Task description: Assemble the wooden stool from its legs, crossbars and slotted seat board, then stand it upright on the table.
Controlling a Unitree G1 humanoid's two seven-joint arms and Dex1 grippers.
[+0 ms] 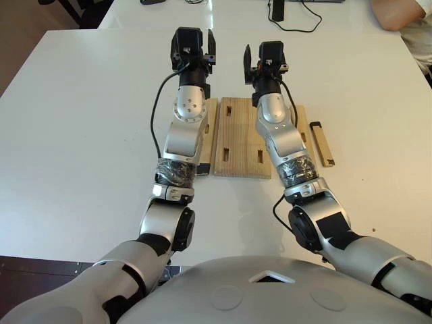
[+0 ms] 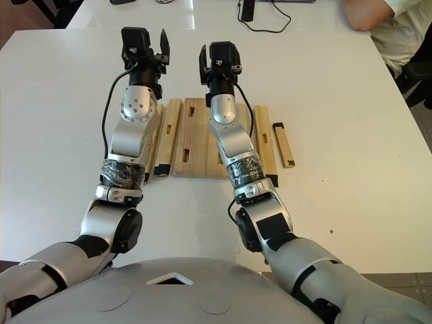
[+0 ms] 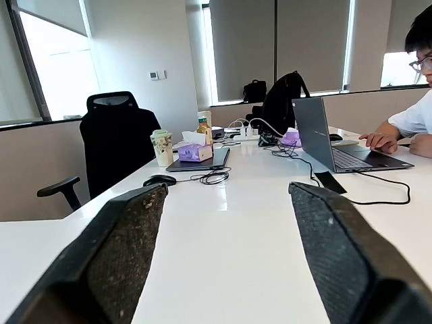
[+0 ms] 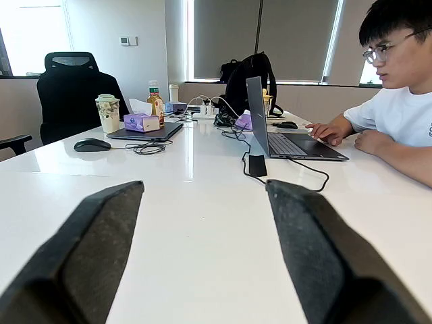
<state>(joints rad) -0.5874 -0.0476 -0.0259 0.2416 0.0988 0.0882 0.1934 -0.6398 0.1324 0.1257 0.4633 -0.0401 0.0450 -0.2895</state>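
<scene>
Fingers (image 3: 128, 256) of the left gripper (image 1: 196, 47) are held wide apart and nothing is gripped between them; the fingers (image 4: 317, 263) of the right gripper (image 1: 265, 59) are spread in the same way and are also empty. Both grippers are held side by side over the white desk (image 1: 81, 135), toward its far edge, just beyond the far end of the wooden parts. The slotted seat board (image 1: 237, 135) is laid flat near the middle of the desk, between the two arms, with its long sides running from the near edge toward the far edge. On the left side of the board, wooden slats (image 2: 170, 125) are laid along it, partly hidden under the left arm. On the right side, two slats are placed just beside the board, partly covered by the right arm. A shorter bar with dark ends (image 1: 322, 143) is laid a little apart, nearer to the right edge of the desk.
</scene>
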